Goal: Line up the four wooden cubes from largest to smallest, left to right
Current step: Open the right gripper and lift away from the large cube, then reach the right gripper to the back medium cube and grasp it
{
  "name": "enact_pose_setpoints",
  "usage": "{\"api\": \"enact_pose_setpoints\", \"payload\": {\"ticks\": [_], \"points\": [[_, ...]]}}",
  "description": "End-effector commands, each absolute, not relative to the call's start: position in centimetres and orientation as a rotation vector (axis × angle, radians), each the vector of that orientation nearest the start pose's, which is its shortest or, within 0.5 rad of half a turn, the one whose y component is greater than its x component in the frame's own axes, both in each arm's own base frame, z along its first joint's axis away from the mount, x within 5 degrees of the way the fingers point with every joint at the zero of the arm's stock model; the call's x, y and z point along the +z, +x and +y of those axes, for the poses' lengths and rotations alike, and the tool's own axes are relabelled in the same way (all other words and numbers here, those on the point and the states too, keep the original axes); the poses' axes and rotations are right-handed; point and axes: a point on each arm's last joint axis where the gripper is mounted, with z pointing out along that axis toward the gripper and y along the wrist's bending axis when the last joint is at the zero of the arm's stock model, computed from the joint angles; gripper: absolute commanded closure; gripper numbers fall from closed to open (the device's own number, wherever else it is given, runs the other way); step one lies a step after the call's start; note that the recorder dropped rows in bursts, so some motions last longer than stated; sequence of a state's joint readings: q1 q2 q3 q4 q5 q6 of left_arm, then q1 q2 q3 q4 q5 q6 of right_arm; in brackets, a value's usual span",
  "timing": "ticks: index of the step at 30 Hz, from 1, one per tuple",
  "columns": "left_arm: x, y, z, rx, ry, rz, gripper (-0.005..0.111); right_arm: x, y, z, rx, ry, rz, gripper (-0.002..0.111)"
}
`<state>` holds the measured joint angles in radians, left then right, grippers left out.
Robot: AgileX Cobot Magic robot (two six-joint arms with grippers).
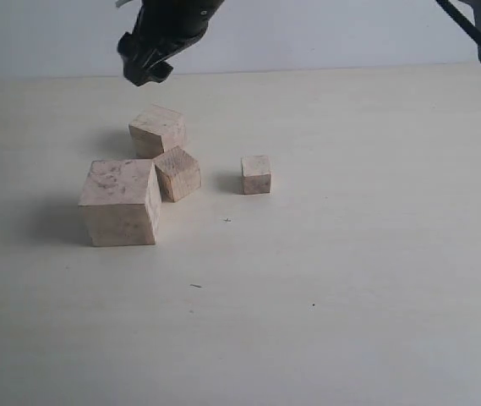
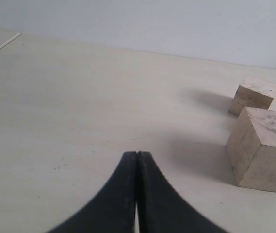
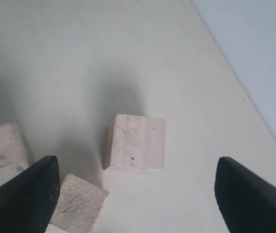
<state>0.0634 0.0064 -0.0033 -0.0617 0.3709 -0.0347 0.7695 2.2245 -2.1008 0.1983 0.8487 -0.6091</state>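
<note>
Pale wooden cube [image 3: 135,143] sits below my right end effector [image 3: 135,170], spread wide, holding nothing; my left end effector [image 2: 137,158] is pressed closed, empty.

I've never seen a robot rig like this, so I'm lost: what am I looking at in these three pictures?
It is a robot with two arms, each ending in a gripper. One picture comes from a camera off the arms, looking across a pale table; the other two come from cameras on the wrists. On the table lie four pale wooden cubes of graded sizes. The left gripper is shut and empty. The right gripper hangs open above the cube nearest the wall, holding nothing.
</note>
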Motion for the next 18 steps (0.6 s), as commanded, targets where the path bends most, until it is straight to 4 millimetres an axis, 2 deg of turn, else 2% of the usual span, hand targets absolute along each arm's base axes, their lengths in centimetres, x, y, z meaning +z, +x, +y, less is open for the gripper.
{"api": "enact_pose_setpoints", "payload": {"ticks": [1, 3, 7, 14, 18], "points": [[18.1, 5.3, 0.1, -0.049, -0.125, 1.838, 0.107, 25.3, 38.7, 34.7, 0.44, -1.32, 2.048, 0.027], [18.1, 5.3, 0.1, -0.049, -0.125, 1.838, 0.107, 24.4, 39.7, 34.2, 0.546, -1.277, 2.064, 0.027], [18.1, 5.3, 0.1, -0.049, -0.125, 1.838, 0.107, 22.2, 40.6, 34.1, 0.641, -1.411, 1.956, 0.027], [18.1, 5.3, 0.1, -0.049, -0.125, 1.838, 0.107, 18.3, 42.1, 33.2, 0.649, -1.454, 1.972, 0.027], [18.1, 5.3, 0.1, -0.049, -0.125, 1.838, 0.107, 17.4, 42.5, 33.1, 0.714, -1.409, 1.986, 0.027]]}}
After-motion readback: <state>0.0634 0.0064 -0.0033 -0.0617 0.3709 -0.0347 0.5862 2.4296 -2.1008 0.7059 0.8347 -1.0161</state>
